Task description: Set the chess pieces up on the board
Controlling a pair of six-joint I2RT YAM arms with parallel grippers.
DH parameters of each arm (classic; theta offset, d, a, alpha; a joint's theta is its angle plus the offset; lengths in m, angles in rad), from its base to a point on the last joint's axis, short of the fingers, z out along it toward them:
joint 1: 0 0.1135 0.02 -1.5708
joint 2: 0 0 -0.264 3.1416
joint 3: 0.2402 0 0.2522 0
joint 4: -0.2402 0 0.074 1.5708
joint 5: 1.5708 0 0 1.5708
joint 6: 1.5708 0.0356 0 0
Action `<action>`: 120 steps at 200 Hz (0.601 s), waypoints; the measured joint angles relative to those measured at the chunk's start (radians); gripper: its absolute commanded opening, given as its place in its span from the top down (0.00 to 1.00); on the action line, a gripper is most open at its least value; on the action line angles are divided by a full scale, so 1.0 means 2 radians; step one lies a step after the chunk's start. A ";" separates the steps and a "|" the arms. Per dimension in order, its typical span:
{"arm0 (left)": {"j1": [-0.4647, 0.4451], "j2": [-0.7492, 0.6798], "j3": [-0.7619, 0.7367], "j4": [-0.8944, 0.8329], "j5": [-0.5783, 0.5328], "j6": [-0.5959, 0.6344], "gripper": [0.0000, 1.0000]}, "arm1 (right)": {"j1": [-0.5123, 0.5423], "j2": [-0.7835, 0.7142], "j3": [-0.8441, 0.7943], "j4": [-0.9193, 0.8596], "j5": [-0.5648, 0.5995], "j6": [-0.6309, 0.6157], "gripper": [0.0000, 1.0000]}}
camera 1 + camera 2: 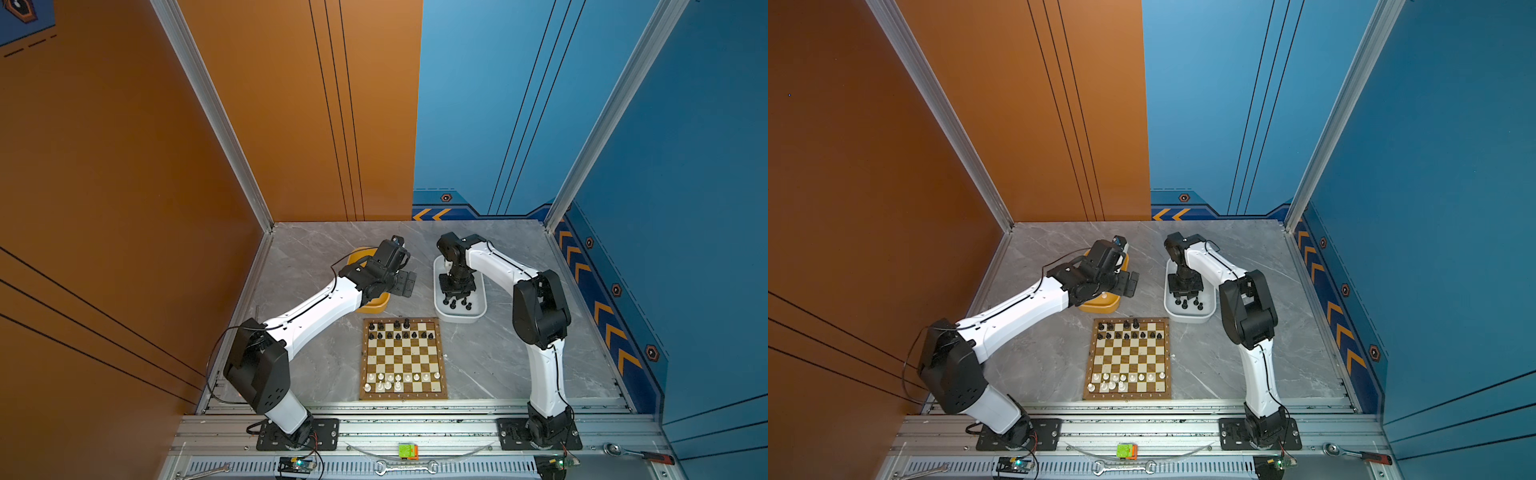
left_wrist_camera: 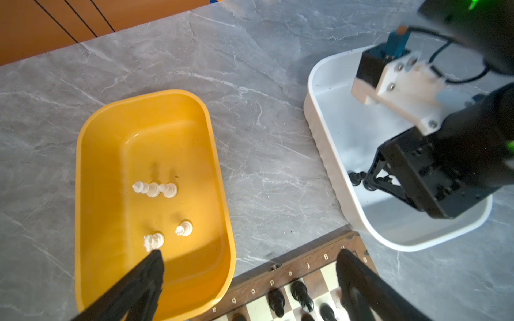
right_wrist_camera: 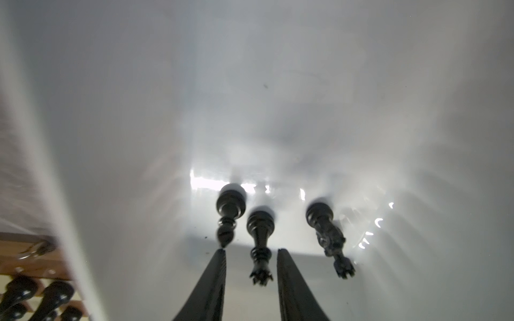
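The board [image 1: 402,358] lies at the table's front middle. Black chess pieces [image 1: 399,332] fill parts of its two far rows and white ones [image 1: 399,380] parts of its two near rows. My right gripper [image 3: 251,250] reaches down into the white tub [image 3: 139,111]. Its jaws are open on either side of a standing black crowned piece [image 3: 260,239], with a gap on each side. Other black pieces [image 3: 230,214] stand beside it. My left gripper [image 2: 250,251] hangs wide open and empty over the gap between the yellow tub [image 2: 91,166] and the white one.
Several white pieces [image 2: 154,189] lie loose in the yellow tub [image 1: 376,308], left of the white tub [image 1: 459,318]. Both tubs stand just behind the board. Wrenches and a small green block [image 1: 408,451] rest on the front rail.
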 measured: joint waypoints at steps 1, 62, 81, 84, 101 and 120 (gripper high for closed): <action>0.000 -0.002 -0.002 0.000 0.000 0.000 0.02 | 0.001 0.000 0.002 0.000 0.001 0.000 0.66; 0.028 -0.127 -0.115 -0.009 -0.018 -0.032 0.02 | 0.082 -0.010 0.125 -0.023 0.001 -0.001 0.68; 0.038 -0.172 -0.157 -0.010 -0.025 -0.046 0.02 | 0.105 -0.008 0.139 -0.031 -0.001 -0.001 0.70; 0.039 -0.179 -0.164 -0.011 -0.025 -0.049 0.02 | 0.108 -0.007 0.141 -0.032 -0.001 -0.001 0.70; 0.056 -0.216 -0.203 -0.012 -0.025 -0.066 0.02 | 0.127 0.000 0.148 -0.037 -0.003 -0.001 0.71; 0.080 -0.256 -0.240 -0.015 -0.024 -0.084 0.02 | 0.149 0.010 0.150 -0.041 -0.003 -0.001 0.71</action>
